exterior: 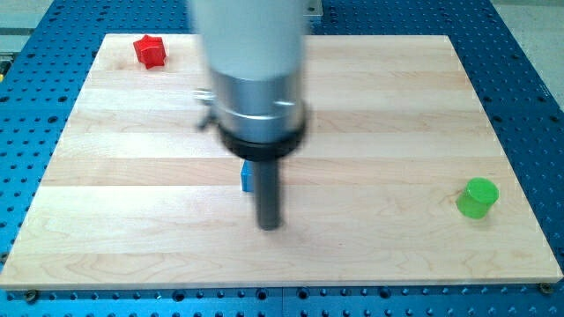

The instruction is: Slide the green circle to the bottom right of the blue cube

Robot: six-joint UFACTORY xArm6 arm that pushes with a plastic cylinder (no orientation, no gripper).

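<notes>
The green circle [477, 197] is a short green cylinder near the board's right edge, below the middle. The blue cube [247, 178] is at the board's centre, mostly hidden behind my rod; only a sliver shows at the rod's left. My tip [269, 225] rests on the board just below and right of the blue cube, far to the left of the green circle.
A red star-shaped block [150, 51] sits at the board's top left corner. The wooden board [388, 106] lies on a blue perforated table [529, 53]. The arm's wide silver body hides the top centre of the board.
</notes>
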